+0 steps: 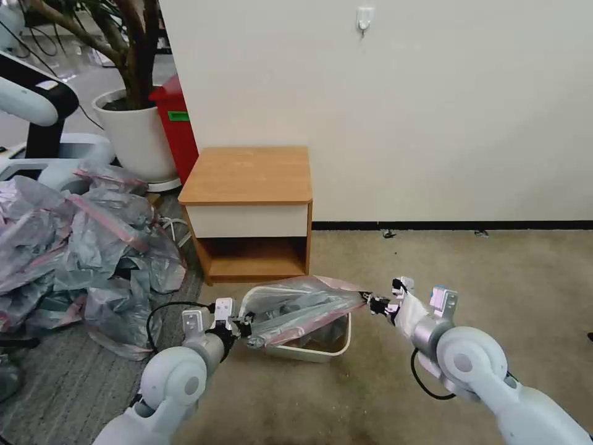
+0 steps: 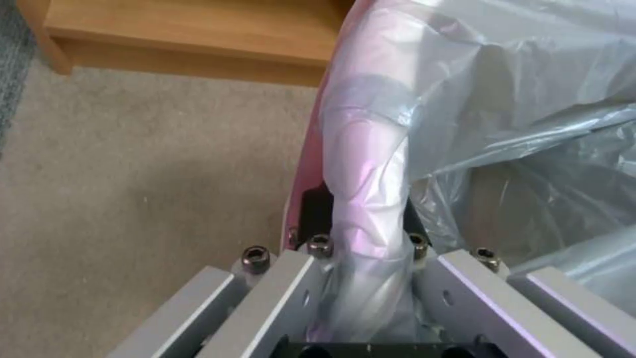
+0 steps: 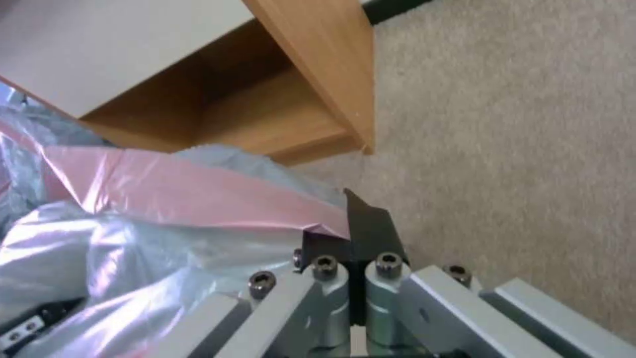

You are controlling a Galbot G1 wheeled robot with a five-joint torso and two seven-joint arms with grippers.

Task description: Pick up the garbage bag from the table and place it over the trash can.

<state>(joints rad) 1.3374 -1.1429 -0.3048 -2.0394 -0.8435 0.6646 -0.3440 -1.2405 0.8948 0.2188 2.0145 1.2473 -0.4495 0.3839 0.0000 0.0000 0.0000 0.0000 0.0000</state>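
garbage bag (image 1: pixel 302 309) is stretched out over the trash can (image 1: pixel 321 352), held at both ends, w/ the can as ref point. left gripper (image 1: pixel 246 326) sits just beside the can's left end, fingers closed tight on a bunched wad of grey-pink plastic; in the left wrist view the bag (image 2: pixel 424 124) runs right through between the black pads (image 2: pixel 315 211), so no visible gap. right gripper (image 1: pixel 372 303) is at the can's right end, a bit above the rim, jaws pinched together on the pink rim band; right wrist view shows the pads (image 3: pixel 367 233) closed on the bag's (image 3: pixel 166 199) pink edge. bag spans the can's opening from left end to right end, sagging some in the middle, part of the plastic hanging down inside the can; can't tell if the rim band is hooked over the can's edge. the table (image 1: pixel 250 179) stands just behind the can, against the wall, top bare. heap of similar bags (image 1: pixel 80 247) lies well to the can's left, w/ a white plant pot (image 1: pixel 136 133) and red bin (image 1: pixel 179 127) beyond that, behind the table's left side. can sits on beige carpet (image 1: pixel 463 278).
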